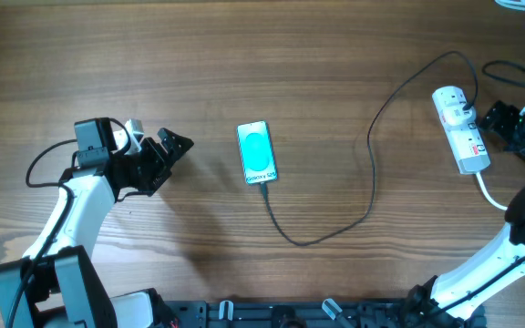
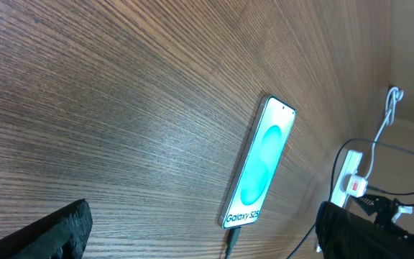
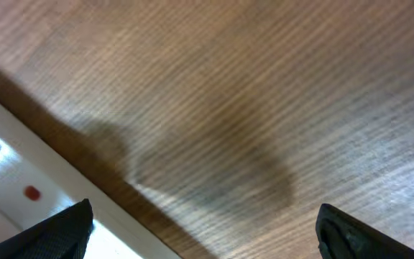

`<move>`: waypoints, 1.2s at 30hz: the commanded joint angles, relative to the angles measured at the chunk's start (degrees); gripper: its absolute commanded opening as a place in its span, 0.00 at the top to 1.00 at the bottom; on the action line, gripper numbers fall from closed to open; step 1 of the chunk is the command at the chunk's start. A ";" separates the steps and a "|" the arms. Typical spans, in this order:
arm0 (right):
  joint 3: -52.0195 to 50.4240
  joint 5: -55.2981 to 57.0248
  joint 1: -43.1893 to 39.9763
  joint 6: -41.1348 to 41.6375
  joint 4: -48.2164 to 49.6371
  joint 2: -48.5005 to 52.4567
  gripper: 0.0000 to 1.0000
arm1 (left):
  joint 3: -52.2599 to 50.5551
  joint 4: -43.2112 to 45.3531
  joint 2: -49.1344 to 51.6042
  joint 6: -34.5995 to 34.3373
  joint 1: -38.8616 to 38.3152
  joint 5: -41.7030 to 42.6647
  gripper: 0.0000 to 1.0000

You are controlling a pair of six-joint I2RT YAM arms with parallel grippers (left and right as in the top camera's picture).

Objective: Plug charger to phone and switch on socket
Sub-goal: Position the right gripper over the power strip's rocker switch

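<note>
Observe phone [image 1: 256, 152] flat at middle of surface [image 1: 153, 55], charger [image 1: 373, 164] cable meeting its near end and looping right to socket [image 1: 463, 137]. Note left jaws wide apart, empty, left of phone; right jaws likewise, beside socket.

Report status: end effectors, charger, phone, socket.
Open, empty: left end effector, right end effector. Tip of charger at bottom edge of phone; plug in socket. Nothing in the way.
</note>
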 commanded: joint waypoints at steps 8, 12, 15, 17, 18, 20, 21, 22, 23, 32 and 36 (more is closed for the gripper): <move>-0.44 -2.54 0.09 -0.24 -2.12 0.68 0.00 | 0.17 0.15 0.04 1.31 -0.20 -0.13 0.00; -0.44 -3.45 0.09 -0.24 -2.16 0.68 0.00 | 0.17 0.15 0.04 1.31 -0.20 -0.13 0.00; -0.44 -4.02 0.09 -0.26 -1.44 0.68 0.00 | 0.17 0.15 0.04 1.31 -0.20 -0.13 0.00; -0.44 -4.00 0.09 -0.26 -1.07 0.68 0.00 | 0.17 0.15 0.04 1.31 -0.20 -0.15 0.00; -0.44 -4.00 0.09 -0.26 -0.94 0.68 0.00 | 0.17 0.15 0.04 1.31 -0.20 -0.15 0.00; -0.44 -4.00 0.09 -0.22 -1.01 0.68 0.00 | 0.17 0.15 0.04 1.31 -0.20 -0.13 0.00; -0.44 -3.98 0.09 -0.22 -1.01 0.68 0.00 | 0.17 0.15 0.04 1.31 -0.20 -0.13 0.00; -0.44 -3.98 0.09 -0.22 -0.98 0.68 0.00 | 0.17 0.15 0.04 1.31 -0.20 -0.15 0.00; -0.44 -3.96 0.09 -0.22 -0.92 0.68 0.00 | 0.17 0.15 0.04 1.31 -0.20 -0.13 0.00; -0.44 -1.81 0.09 1.36 0.13 0.68 0.00 | 0.17 0.15 0.04 1.31 -0.20 -0.13 0.00; -0.44 -1.81 0.09 1.33 0.57 0.68 0.00 | 0.17 0.15 0.04 1.31 -0.20 -0.13 0.00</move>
